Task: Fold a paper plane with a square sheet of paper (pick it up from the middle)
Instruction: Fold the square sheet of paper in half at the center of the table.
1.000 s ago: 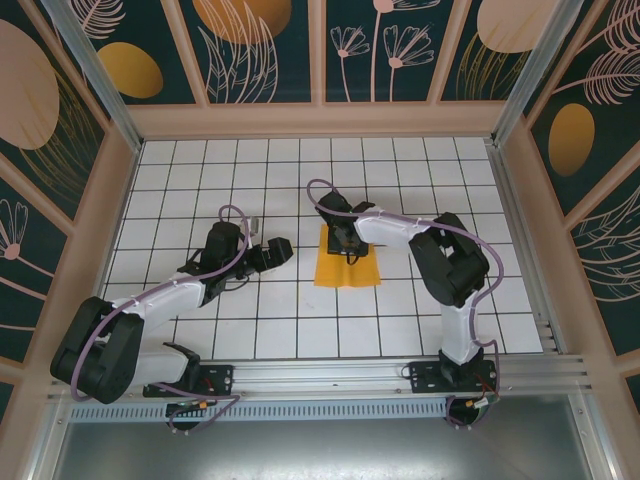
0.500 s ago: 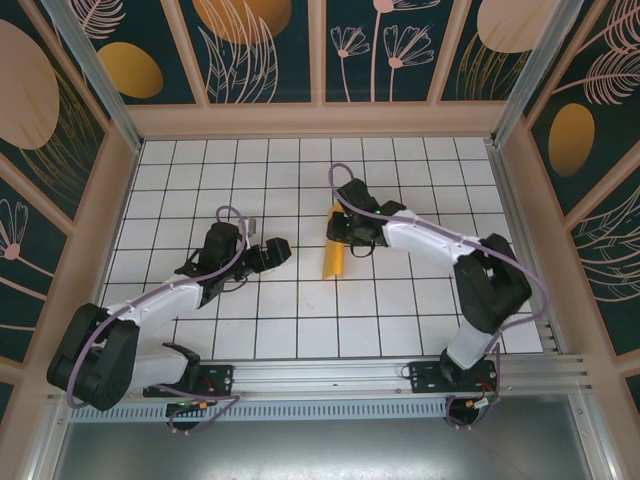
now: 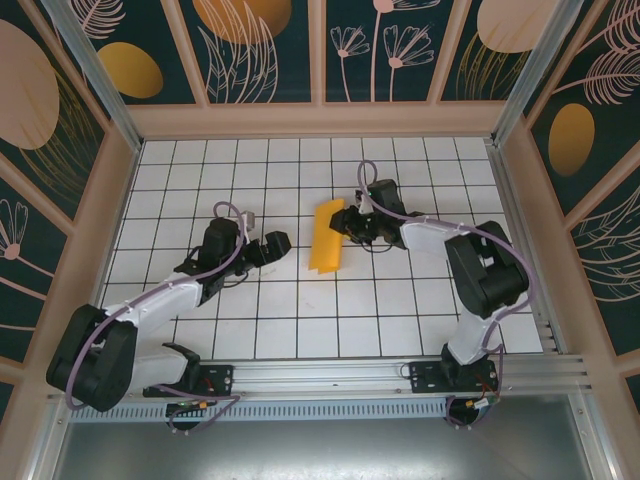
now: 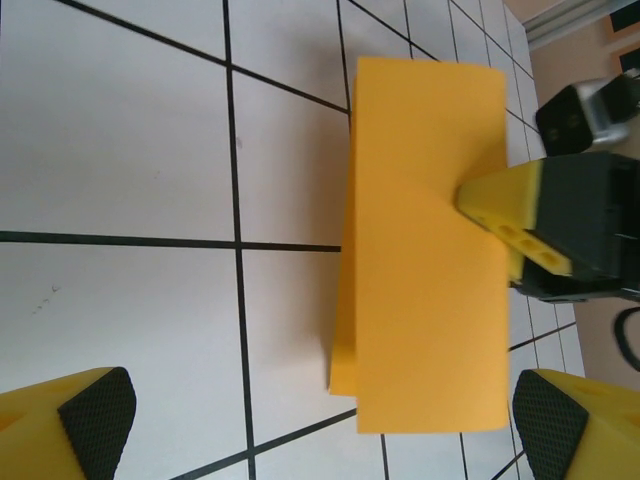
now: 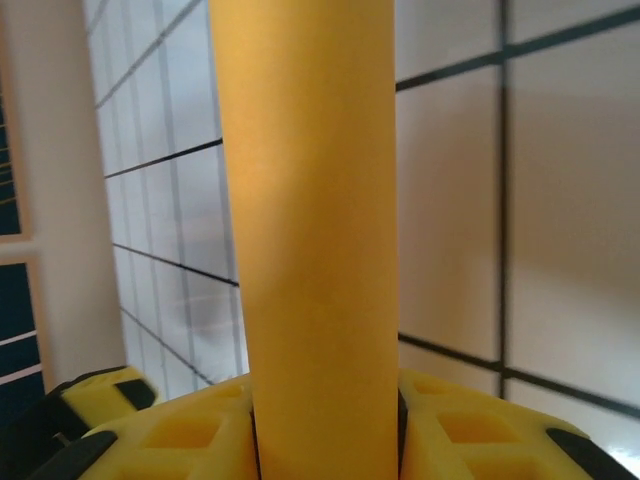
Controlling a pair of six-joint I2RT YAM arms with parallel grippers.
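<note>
1 folded sheet of paper [image 3: 326, 240] is present, 2 layers visible, located between the 2 end effectors above the counter [image 3: 200, 170]. The right end effector [image 3: 350, 226] is clamped on the sheet's edge, and the sheet extends straight out ahead of its fingers. The left end effector [image 3: 280, 248] has its fingers fully apart and grips nothing. The sheet lies just ahead of it.

1. White table [image 3: 190, 170], ruled by black grid lines into square tiles.
2. Dark teal walls [image 3: 460, 40] on three sides, painted with orange ovals [image 3: 130, 70] and pale plant outlines.
3. Pale wooden frame [image 3: 320, 120] bordering the wall panels.
4. Aluminium rail [image 3: 330, 375] along the near edge.
</note>
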